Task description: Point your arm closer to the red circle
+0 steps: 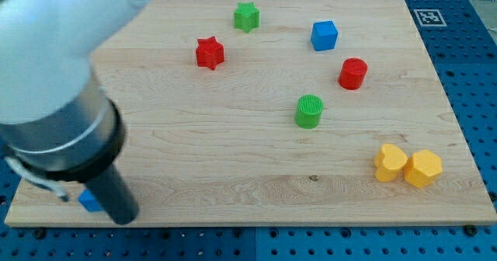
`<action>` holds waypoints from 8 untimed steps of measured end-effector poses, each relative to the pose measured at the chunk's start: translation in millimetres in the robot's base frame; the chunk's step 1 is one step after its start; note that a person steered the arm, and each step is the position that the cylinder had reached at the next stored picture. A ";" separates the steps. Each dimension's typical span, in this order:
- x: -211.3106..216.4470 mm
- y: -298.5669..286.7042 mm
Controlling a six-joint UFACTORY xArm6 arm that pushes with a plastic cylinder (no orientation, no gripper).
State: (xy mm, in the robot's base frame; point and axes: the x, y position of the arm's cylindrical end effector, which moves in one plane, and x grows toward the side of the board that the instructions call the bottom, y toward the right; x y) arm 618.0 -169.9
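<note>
The arm loomed large and blurred over the view's left, its pale housing narrowing through a dark collar to the rod, whose end, my tip (124,217), met the wooden board (233,175) at the bottom left corner. It carried no jaws, so there was no grip to report. A small blue block (89,202), mostly hidden, sat just beside my tip. The red cylinder (352,73) stood well apart, toward the upper right, below the blue cube (324,35). A ribbed green cylinder (309,111) stood near mid-board, and a red star (210,53) and green star (247,16) lay toward the top. A yellow heart (390,163) touched a yellow hexagon (423,168) near the bottom right edge. The green cylinder stood between my tip and the red cylinder.
</note>
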 end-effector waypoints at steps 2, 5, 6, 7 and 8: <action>0.3 -29.5; -82.2 59.0; -139.3 70.5; -185.0 86.4; -198.4 123.4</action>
State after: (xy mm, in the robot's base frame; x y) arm 419.6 -46.5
